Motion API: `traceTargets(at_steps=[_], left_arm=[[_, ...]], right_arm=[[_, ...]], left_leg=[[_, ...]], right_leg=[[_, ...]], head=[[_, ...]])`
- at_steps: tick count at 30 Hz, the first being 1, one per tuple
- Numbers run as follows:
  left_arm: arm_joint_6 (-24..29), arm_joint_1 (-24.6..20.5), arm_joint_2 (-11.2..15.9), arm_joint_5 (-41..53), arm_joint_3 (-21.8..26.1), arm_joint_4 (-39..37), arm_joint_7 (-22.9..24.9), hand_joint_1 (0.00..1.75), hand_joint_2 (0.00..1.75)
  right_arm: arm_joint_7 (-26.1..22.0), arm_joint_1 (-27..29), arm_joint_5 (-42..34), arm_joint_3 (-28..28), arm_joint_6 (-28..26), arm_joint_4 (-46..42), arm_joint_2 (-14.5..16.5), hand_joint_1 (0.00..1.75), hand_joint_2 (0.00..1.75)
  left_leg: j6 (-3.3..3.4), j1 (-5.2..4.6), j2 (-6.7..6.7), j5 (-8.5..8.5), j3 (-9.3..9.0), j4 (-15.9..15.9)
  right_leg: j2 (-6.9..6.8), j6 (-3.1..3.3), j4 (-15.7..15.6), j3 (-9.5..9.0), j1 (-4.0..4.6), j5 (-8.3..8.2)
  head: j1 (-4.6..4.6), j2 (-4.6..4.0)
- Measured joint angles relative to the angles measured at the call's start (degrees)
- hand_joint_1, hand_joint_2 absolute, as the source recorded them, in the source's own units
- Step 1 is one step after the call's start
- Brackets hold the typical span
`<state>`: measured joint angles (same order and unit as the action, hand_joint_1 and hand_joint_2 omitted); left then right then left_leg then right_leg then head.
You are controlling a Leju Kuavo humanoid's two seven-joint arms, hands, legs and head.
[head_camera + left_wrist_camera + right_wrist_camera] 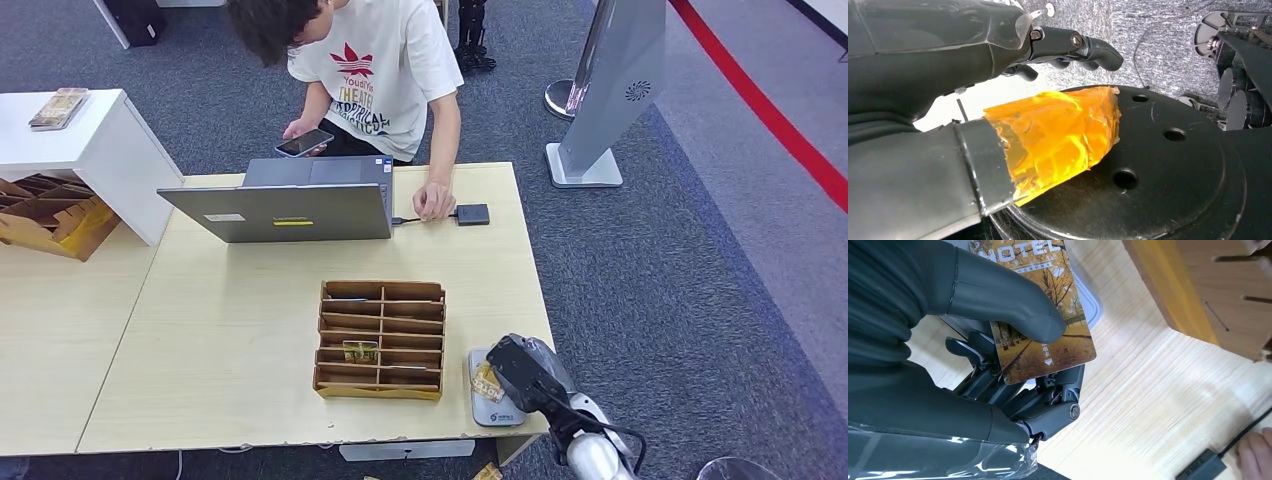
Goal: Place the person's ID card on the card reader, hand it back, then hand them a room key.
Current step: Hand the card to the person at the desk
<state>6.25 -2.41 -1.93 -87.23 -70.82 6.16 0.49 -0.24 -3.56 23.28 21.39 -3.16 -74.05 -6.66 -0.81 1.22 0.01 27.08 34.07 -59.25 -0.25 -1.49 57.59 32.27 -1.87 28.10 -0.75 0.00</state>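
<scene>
My right hand (1013,365) is dark grey, with black fingers (1048,395). The card (1040,315) I hold has a picture of yellow and orange autumn trees, with white letters on it. It sits over a light grey card reader (497,408). The tabletop (230,330) is pale yellow wood with thin lines in it. The brown wooden box (381,340) has one small yellow and green card (360,351) in it. The laptop (290,205) is grey with a little yellow strip. The person's shirt (385,60) is white with a red leaf sign. The carpet (680,280) is dark blue-grey with a red belt above it. My left hand (998,60) is black, with shiny orange tape (1058,135) on its thumb.
</scene>
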Motion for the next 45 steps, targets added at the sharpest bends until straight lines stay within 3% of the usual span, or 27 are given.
traceTargets(at_steps=[19, 26, 29, 33, 45], left_arm=[[0.69, -0.03, -1.45, -0.05, 0.00, -0.83, -1.46, 0.00, 0.00], [0.79, -0.07, -1.44, 0.04, -0.10, -0.83, -1.99, 0.00, 0.00], [0.75, -0.28, -1.21, 0.47, -0.96, -0.83, -2.01, 0.00, 0.00], [0.34, -1.09, -0.56, 2.07, -3.02, -0.83, -2.00, 0.00, 0.00], [-0.44, -2.73, 1.15, 7.24, -9.49, -0.74, -0.23, 0.00, 0.00]], right_arm=[[-13.97, 5.24, -1.54, 3.04, -11.54, -26.89, 1.79, 1.75, 1.75], [-14.72, 3.74, -3.67, 4.56, -12.11, -31.03, 1.87, 1.75, 1.75], [-13.60, -0.95, -3.29, 6.66, -10.66, -29.27, 1.92, 1.75, 1.75], [-9.88, -11.37, -0.83, 9.79, -8.81, -23.54, 2.92, 1.75, 1.75], [0.08, -39.78, 10.04, 12.00, -7.80, 2.13, 9.66, 1.75, 1.75]], left_leg=[[0.00, -0.01, 0.00, 0.00, 0.03, 0.00], [0.00, 0.00, 0.02, 0.00, 0.06, 0.01], [-0.03, 0.00, 0.06, -0.03, 0.04, 0.02], [-0.07, 0.01, 0.06, -0.16, 0.02, 0.02], [-0.09, 0.02, -0.02, -0.32, 0.10, 0.00]], right_leg=[[0.00, -0.02, 0.00, 0.02, -0.01, 0.02], [0.03, -0.01, 0.01, 0.02, 0.00, 0.01], [0.08, 0.00, 0.03, 0.02, 0.00, -0.02], [0.07, 0.01, 0.05, 0.02, 0.01, -0.11], [0.00, 0.06, 0.09, 0.11, 0.01, -0.23]], head=[[-0.01, 0.00], [-0.01, 0.00], [-0.01, 0.00], [0.00, 0.00], [0.01, 0.00]])
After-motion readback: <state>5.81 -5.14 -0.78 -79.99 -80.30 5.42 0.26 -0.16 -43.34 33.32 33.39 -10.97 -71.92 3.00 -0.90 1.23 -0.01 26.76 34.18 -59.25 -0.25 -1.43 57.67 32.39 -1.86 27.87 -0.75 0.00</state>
